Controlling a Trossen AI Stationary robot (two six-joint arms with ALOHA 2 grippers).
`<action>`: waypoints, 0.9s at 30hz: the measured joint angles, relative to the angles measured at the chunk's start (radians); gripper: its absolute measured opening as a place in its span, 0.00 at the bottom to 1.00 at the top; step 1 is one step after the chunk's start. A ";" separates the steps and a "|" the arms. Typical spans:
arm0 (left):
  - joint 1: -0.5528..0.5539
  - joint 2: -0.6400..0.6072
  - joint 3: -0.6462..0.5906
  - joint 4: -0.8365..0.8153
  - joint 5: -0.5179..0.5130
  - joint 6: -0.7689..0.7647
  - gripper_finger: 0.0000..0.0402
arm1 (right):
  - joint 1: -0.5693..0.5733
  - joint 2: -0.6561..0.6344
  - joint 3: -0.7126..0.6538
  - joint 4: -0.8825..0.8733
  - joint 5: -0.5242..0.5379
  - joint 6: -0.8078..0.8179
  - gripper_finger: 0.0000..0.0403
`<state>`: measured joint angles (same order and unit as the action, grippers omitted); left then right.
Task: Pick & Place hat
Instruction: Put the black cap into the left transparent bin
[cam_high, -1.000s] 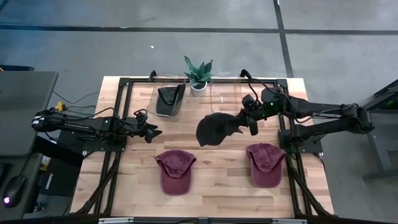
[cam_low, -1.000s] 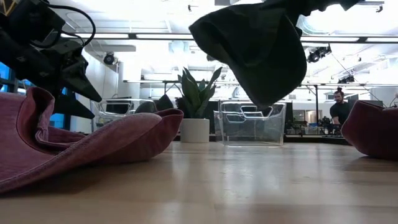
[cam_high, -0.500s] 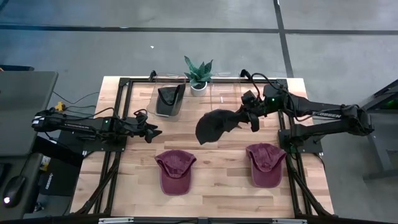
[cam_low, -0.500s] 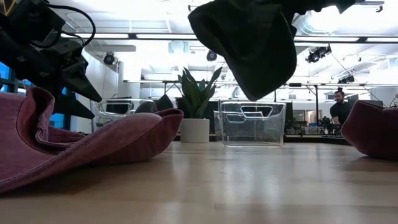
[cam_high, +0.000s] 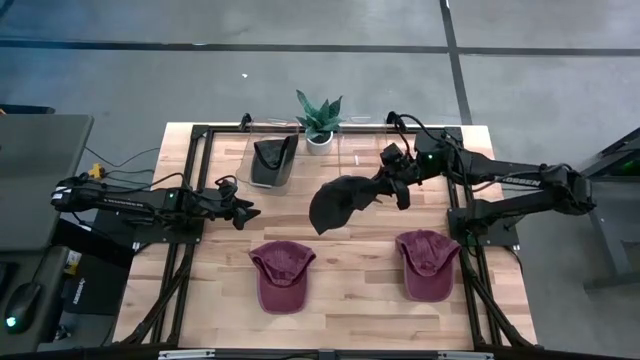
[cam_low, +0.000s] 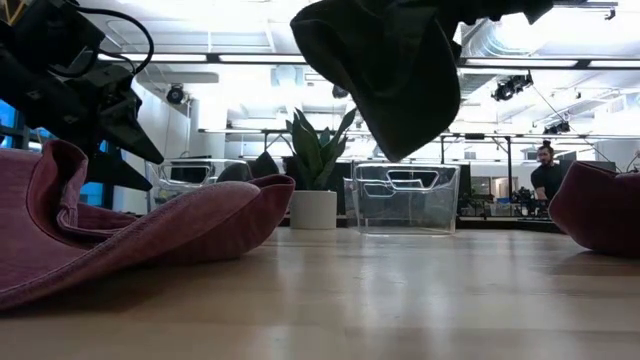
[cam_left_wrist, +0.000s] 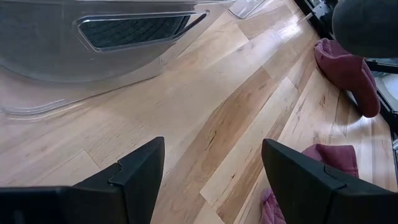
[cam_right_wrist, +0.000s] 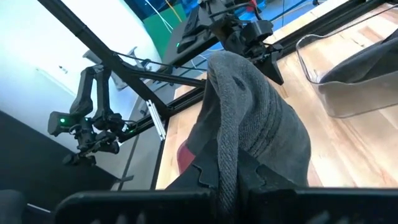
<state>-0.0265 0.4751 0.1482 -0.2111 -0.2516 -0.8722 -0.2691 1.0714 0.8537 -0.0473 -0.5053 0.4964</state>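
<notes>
A wooden table (cam_high: 340, 300) seen from above, with a dark robot arm reaching in from each side. At the back edge stand two clear bins: the left bin (cam_high: 272, 160) already holds a dark hat, and the right bin (cam_high: 362, 155) sits just beyond the right arm's hand. Between the bins is a small potted plant (cam_high: 318, 120).

Two maroon hats lie near the front of the table, one left of centre (cam_high: 281, 272) and one to the right (cam_high: 428, 262). In the low view the left one fills the foreground and the other peeks in at the right edge.

The task's dark hat (cam_high: 338, 203) hangs in the air above the middle of the table, clear of the wood and in front of the right bin. The right gripper (cam_high: 384, 187) holds it, jaws pinched on the fabric, which drapes down and to the left. From table height it hangs (cam_low: 385, 70) high over the right bin (cam_low: 402, 198).

The left gripper (cam_high: 247, 212) waits low over the table's left side, in front of the left bin, jaws spread wide with nothing between them.

Compared with a second ago, the dark hat and the right gripper have shifted slightly toward the left and toward the back of the table. The left arm and the maroon hats are unchanged.

A person (cam_low: 546, 178) stands far off in the room behind.
</notes>
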 joint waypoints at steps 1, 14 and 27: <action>0.000 0.000 0.000 0.000 0.000 0.000 0.65 | -0.001 0.007 0.006 0.000 0.000 -0.003 0.00; 0.000 0.000 0.000 0.000 0.000 0.000 0.65 | -0.001 0.056 0.036 0.009 -0.005 -0.008 0.00; 0.000 0.000 0.000 0.000 0.000 0.000 0.65 | -0.013 0.056 0.036 0.026 -0.021 -0.007 0.00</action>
<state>-0.0263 0.4751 0.1482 -0.2111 -0.2516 -0.8721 -0.2825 1.1271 0.8898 -0.0216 -0.5264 0.4892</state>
